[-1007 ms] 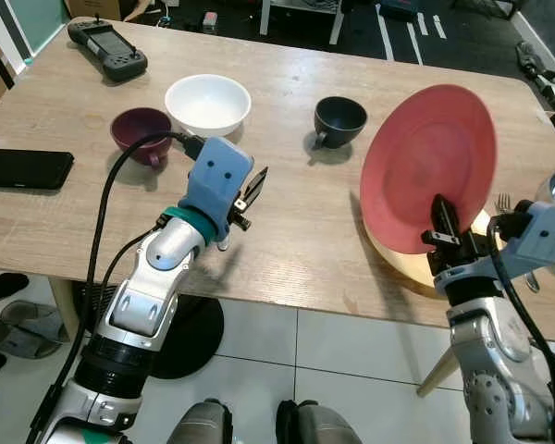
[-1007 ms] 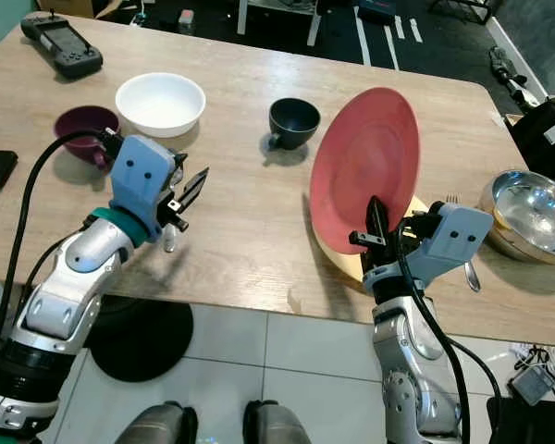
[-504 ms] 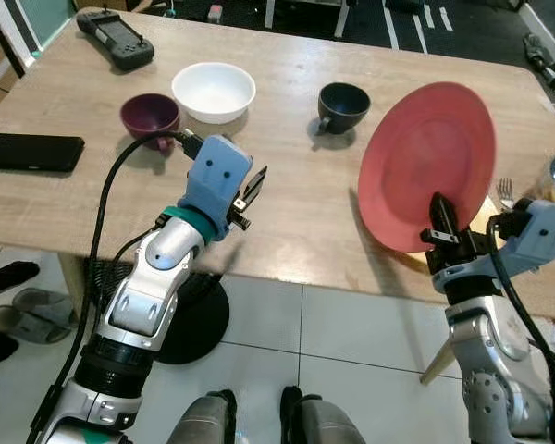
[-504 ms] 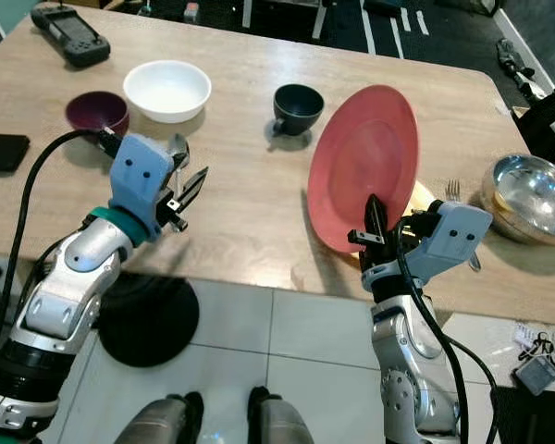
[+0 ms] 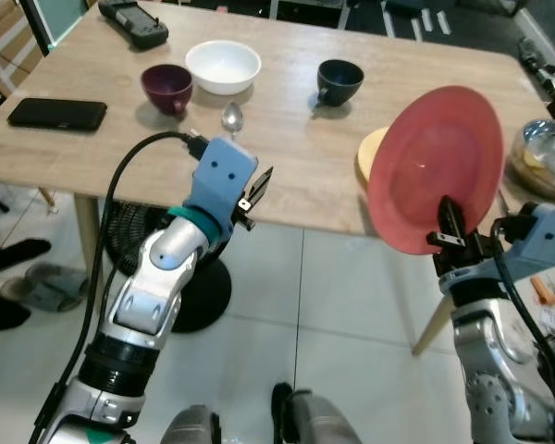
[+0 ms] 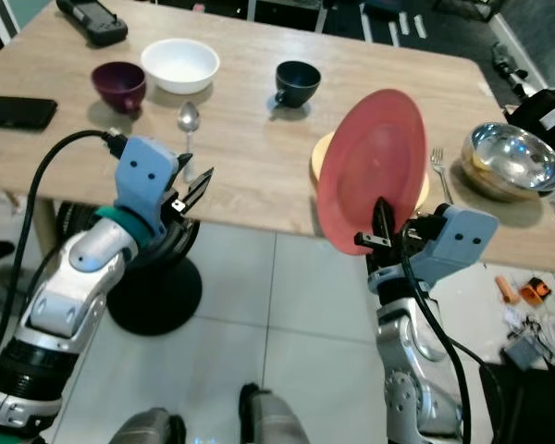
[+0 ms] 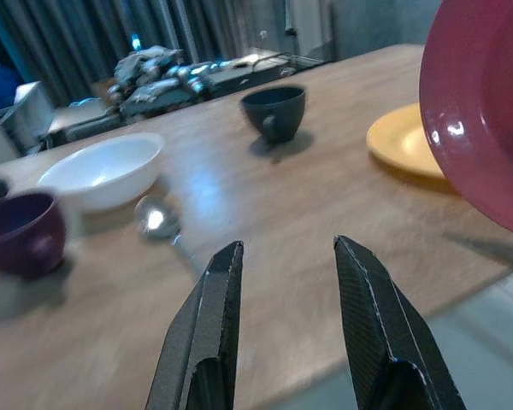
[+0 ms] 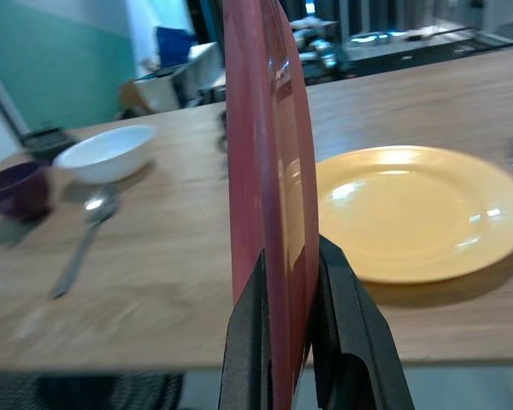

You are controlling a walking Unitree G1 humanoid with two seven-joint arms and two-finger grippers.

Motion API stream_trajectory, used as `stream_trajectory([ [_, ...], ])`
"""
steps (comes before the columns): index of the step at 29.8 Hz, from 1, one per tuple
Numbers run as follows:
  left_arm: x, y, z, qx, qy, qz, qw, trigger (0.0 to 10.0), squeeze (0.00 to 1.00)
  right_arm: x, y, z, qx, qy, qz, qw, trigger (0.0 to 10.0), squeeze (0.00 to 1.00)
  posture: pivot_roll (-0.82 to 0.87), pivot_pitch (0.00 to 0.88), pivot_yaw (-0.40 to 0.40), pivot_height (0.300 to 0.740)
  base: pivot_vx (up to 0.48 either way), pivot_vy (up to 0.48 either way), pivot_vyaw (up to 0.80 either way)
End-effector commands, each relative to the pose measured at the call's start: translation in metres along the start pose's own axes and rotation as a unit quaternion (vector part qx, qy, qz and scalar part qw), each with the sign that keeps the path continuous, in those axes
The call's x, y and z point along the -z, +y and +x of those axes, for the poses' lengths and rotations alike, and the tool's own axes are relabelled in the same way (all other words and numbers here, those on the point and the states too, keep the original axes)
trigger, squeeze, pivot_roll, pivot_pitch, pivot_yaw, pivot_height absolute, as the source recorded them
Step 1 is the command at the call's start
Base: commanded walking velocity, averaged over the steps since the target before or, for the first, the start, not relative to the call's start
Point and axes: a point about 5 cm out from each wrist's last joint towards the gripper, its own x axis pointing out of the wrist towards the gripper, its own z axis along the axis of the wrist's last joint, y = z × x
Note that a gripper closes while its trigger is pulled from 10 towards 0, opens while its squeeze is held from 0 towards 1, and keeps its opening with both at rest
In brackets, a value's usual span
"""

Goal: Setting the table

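2 grippers out in front, off the near edge of the wooden table. Right gripper clamped tight on the bottom rim of the red plate, held up on its edge, likely so it can be carried to a seat. Left gripper empty, fingers apart, free to help. Farther on: yellow plate, spoon, purple cup, white bowl, dark cup, all on the table, ready to lay out.
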Motion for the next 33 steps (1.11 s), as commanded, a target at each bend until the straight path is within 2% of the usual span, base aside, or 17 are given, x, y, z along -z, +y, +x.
stream_trajectory([
  [1,0.0044,-0.0041,-0.0007,0.006,0.008,0.001,1.0,10.0,0.0,-0.0014,-0.0024,-0.0015,0.004,-0.003,0.001,1.0,10.0,0.0,0.03,0.042,-0.013,0.74,-0.285,0.0,0.0],
  [11,0.0036,-0.0055,0.0,0.008,0.005,-0.001,1.0,10.0,0.0,-0.0004,-0.0006,-0.0018,-0.008,0.002,-0.005,1.0,10.0,0.0,0.02,0.044,-0.013,0.74,-0.057,0.0,0.12],
  [33,0.0033,-0.0067,0.0019,0.012,0.004,0.002,1.0,10.0,0.0,0.0015,0.002,-0.0021,-0.018,0.007,-0.012,1.0,10.0,0.0,0.03,0.043,-0.01,0.74,0.0,0.0,0.79],
])
